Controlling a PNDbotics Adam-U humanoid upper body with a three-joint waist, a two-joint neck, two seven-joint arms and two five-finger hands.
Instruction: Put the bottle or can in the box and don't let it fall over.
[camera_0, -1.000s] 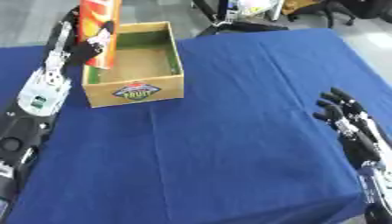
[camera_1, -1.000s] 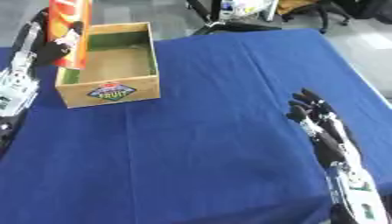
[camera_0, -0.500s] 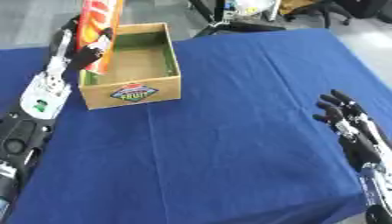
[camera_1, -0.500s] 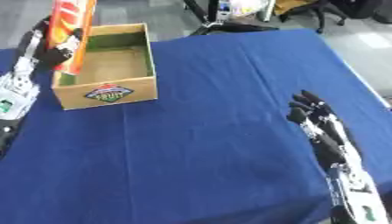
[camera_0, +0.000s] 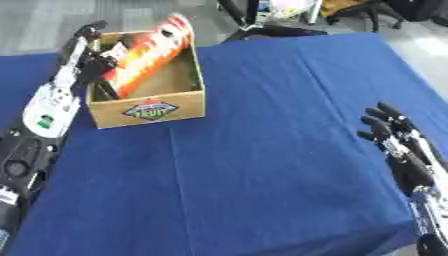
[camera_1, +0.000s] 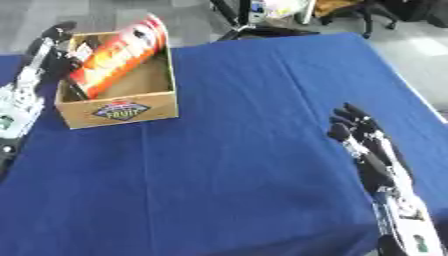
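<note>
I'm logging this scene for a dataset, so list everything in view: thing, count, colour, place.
Can: one, orange and red with a white end, leaning steeply tilted inside the box, top past the far right corner.
Box: one, brown cardboard with a fruit logo, far left of the table.
Table: one, blue cloth, fills the view.
Chair legs: dark, beyond the far edge.
Left robot hand: one, black, at the box's left wall by the can; grip unclear.
Right robot hand: one, black, idle, open, lower right.

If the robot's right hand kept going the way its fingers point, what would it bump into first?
Probably nothing. The right hand is open, with its fingers pointing up and a little left over bare blue table. The box and can sit far to the left, though depth is hard to judge.
</note>
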